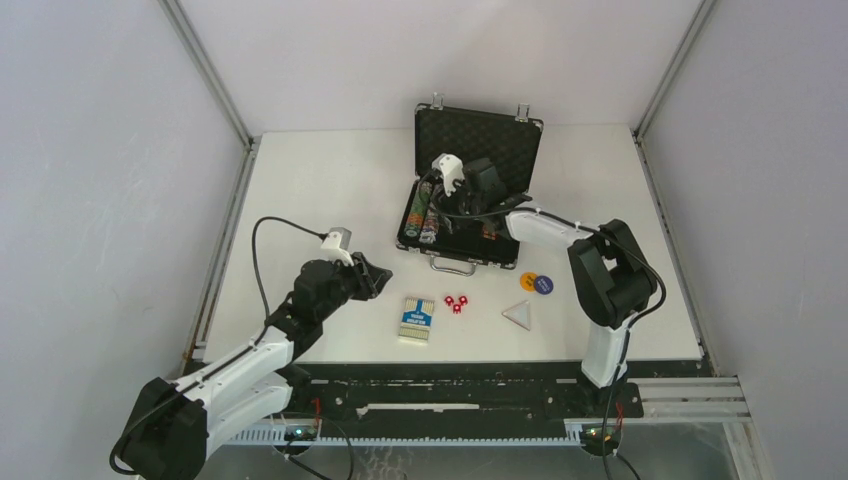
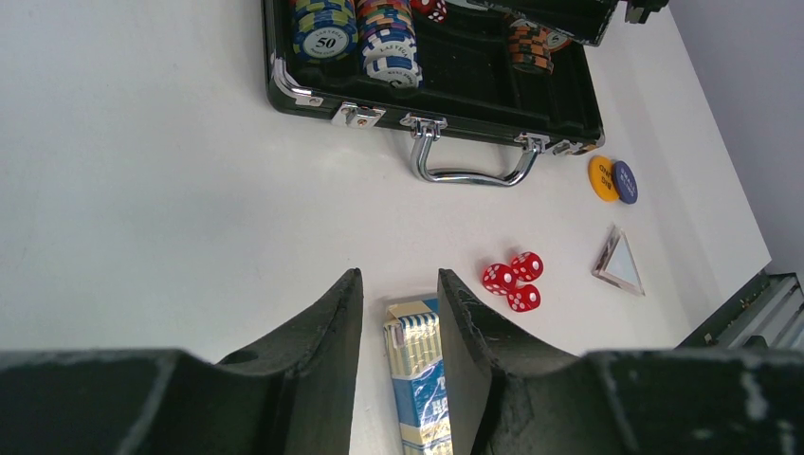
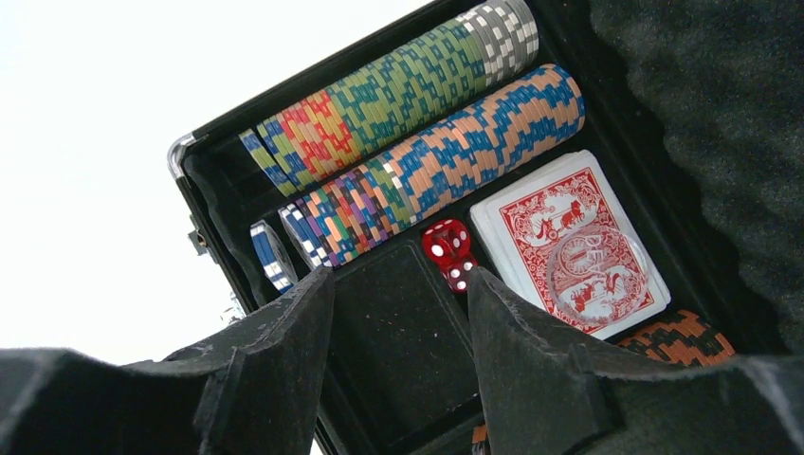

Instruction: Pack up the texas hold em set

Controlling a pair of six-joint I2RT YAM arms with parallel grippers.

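The black briefcase of the hold 'em set stands open toward the far edge of the table, a little right of centre. Its foam-lined lid is propped upright and its silver handle faces the arms, so both can reach in from the near side.

The right gripper hangs over the tray with its jaws wide and nothing between them. Its wrist view shows it above a bare compartment beside two red dice and a stack of red-backed cards. Poker chips lie on edge in two long rows, apparently how the foam slots are meant to take them.

Toward the near edge, about midway along it, lie the pieces not yet packed: a blue card box, three more dice and a triangle piece. Two round buttons, one yellow and one blue, overlap near the case's near right corner.

The left gripper is also spread and empty. From its wrist view the jaws frame one end of the card box, so that looks the likely next pick. They are not yet low enough to close on it.

One chip face reads "50". The white lettering on the card box and the print on the buttons are too small or cut off to read.
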